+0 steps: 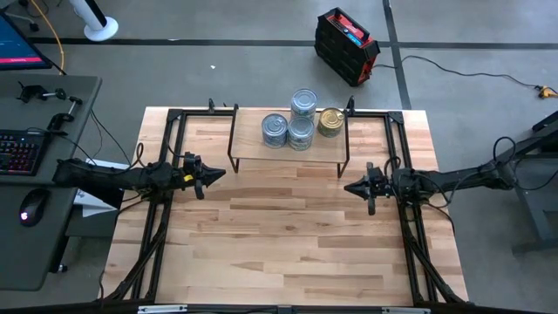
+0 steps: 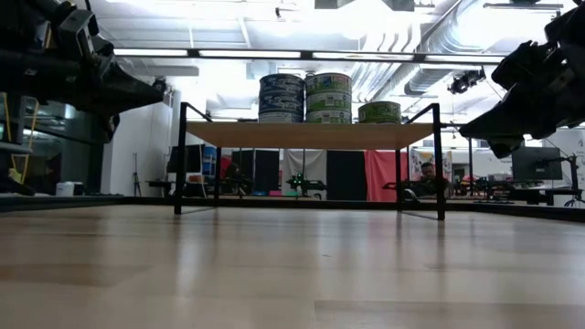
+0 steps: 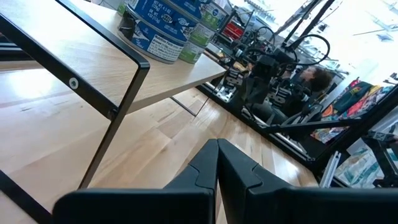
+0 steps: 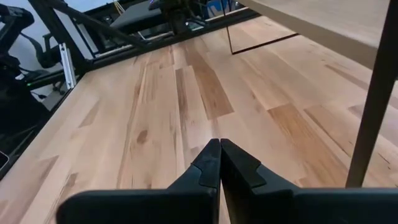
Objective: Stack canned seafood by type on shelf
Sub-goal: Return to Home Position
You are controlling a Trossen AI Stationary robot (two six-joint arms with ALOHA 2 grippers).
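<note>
The shelf [image 1: 288, 144] is a light-wood board on thin black wire legs at the table's far middle. On it stand stacks of silver-lidded, bluish tins [image 1: 291, 122] and, to their right, the gold tin [image 1: 330, 121]; the low view shows the blue stacks [image 2: 304, 98] and the lower gold-topped one [image 2: 379, 111]. My left gripper [image 1: 218, 174] hovers shut above the table, left of the shelf's near-left leg. My right gripper [image 1: 349, 187] hovers shut near the shelf's near-right leg. Both touch nothing. The left wrist view shows the tins [image 3: 163, 28] on the board.
Black frame rails [image 1: 170, 157] run along both table sides by the arm bases. The wooden tabletop [image 1: 279, 244] spreads out before the shelf. A desk with keyboard and mouse [image 1: 26, 166] stands left of the table; a red-black case [image 1: 346, 44] lies on the floor beyond.
</note>
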